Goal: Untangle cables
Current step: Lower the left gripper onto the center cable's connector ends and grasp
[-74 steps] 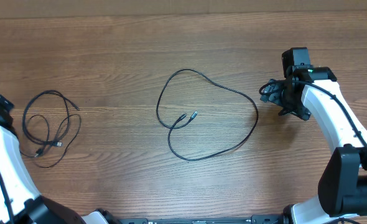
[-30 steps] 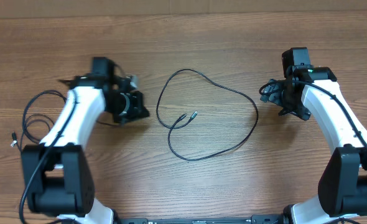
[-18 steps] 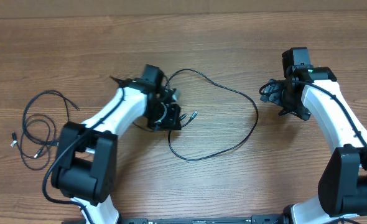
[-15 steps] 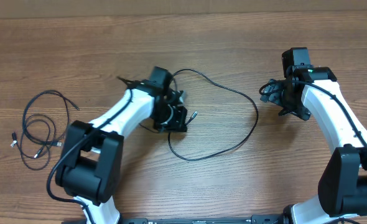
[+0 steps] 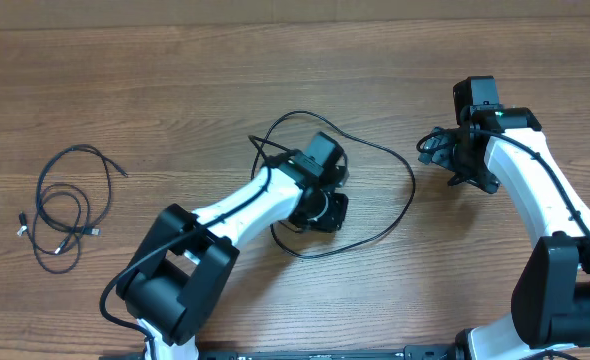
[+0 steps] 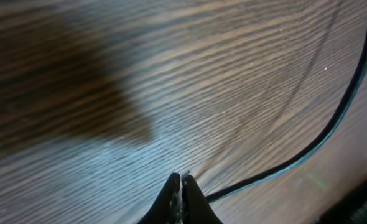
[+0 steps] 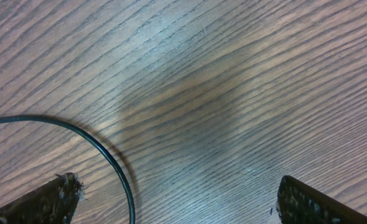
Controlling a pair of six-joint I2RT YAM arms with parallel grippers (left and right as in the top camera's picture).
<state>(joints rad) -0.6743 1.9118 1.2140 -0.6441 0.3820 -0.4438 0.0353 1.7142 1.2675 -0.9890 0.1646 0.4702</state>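
A long thin black cable [image 5: 380, 152] lies in a wide loop at the table's middle. My left gripper [image 5: 327, 212] hangs over the loop's left part and hides its plug ends. In the left wrist view its fingers [image 6: 173, 194] are pressed together, and the cable [image 6: 333, 127] runs off to the right from just beside them. A second cable [image 5: 72, 203] lies coiled at the far left. My right gripper [image 5: 443, 152] is open at the loop's right edge. In the right wrist view the cable [image 7: 112, 163] curves between the wide-apart fingers [image 7: 43, 200].
A small loose plug tip [image 5: 22, 222] lies left of the coiled cable. Thicker black arm wiring bunches beside the right wrist [image 5: 433, 140]. Bare wood table [image 5: 175, 80] stretches behind both arms.
My left arm has swung from the far left across to the middle, over the loop's plug ends. The loop cable and the right arm have stayed put, but the far-left cable's thin end has shifted left.
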